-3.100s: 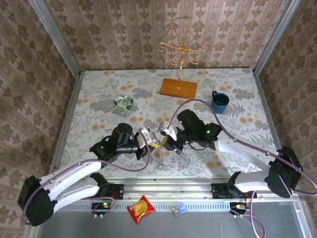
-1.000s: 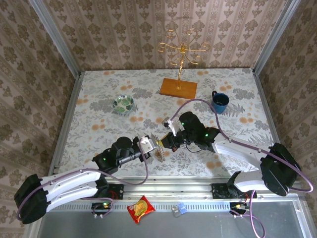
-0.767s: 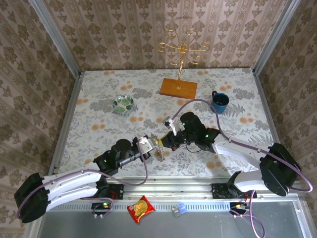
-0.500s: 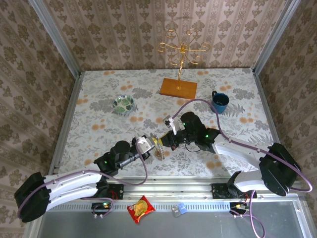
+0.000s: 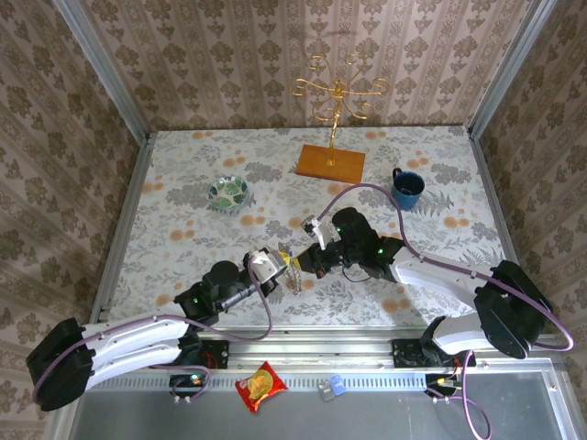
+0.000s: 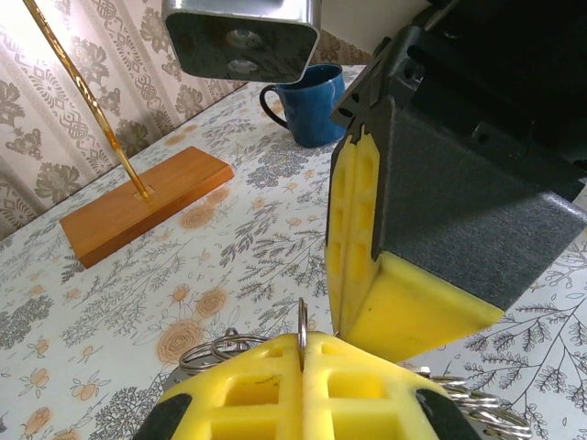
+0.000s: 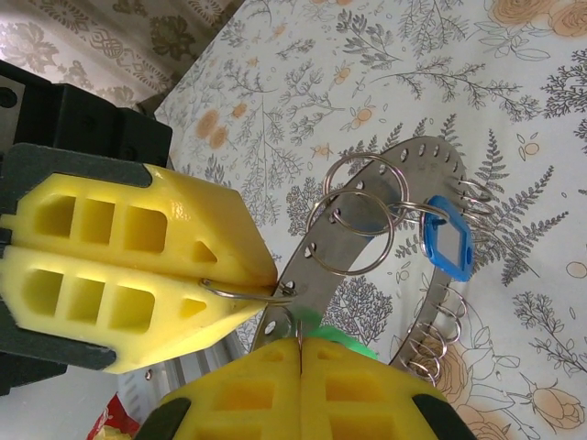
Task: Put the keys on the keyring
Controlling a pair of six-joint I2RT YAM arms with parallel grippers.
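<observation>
Jaws of the left gripper (image 7: 261, 284) clamp a thin wire split ring (image 7: 240, 295) at eight o'clock on the flat grey toothed metal keyring (image 7: 426, 156), the right gripper (image 7: 300, 346) pinches a thin wire ring by the bright green plastic-headed key (image 7: 335, 337) at six, and the blue-headed key (image 7: 447, 246) hangs at three.

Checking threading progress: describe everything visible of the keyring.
The keyring is a flat grey metal hoop, open-centred, its holed rim carrying small wire split rings. The blue key hangs at one side. The left gripper pinches one wire ring at its edge; the right gripper, jaws shut, sits by the green key.
</observation>
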